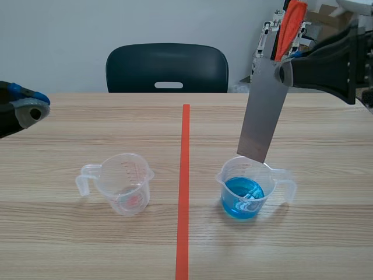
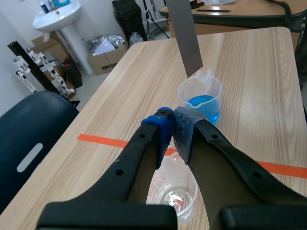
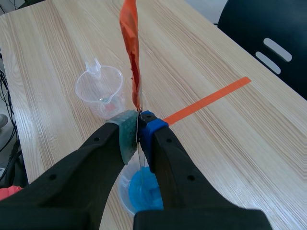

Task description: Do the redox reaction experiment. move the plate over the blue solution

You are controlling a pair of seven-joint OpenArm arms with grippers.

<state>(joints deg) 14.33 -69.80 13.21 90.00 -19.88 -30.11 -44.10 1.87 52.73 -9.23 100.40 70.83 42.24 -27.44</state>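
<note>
The right gripper (image 1: 283,72) comes in high from the right, its two pads pressed together on the upper part of a thin grey metal plate (image 1: 263,111), so it is closed on the plate. An orange-red strip (image 1: 289,26) stands up from the plate's top end above the fingers. The plate hangs tilted, with its lower end toward the left and directly over a clear measuring cup (image 1: 274,175) that stands on the wooden table (image 1: 87,245) just right of the orange-red tape line (image 1: 184,186). The cup holds the blue solution (image 1: 242,198) and its handle points right. The plate's lower edge appears to sit just above the far rim and clear of the liquid, though the scene view alone does not settle whether it touches the rim. Left of the line stands a second clear cup (image 1: 123,184), with its handle pointing left and a small reddish trace at its bottom. The left gripper (image 1: 35,108) hovers at the far left, well apart from both cups, its fingers meeting with nothing between them. A dark chair (image 1: 166,67) stands beyond the table's far edge
</note>
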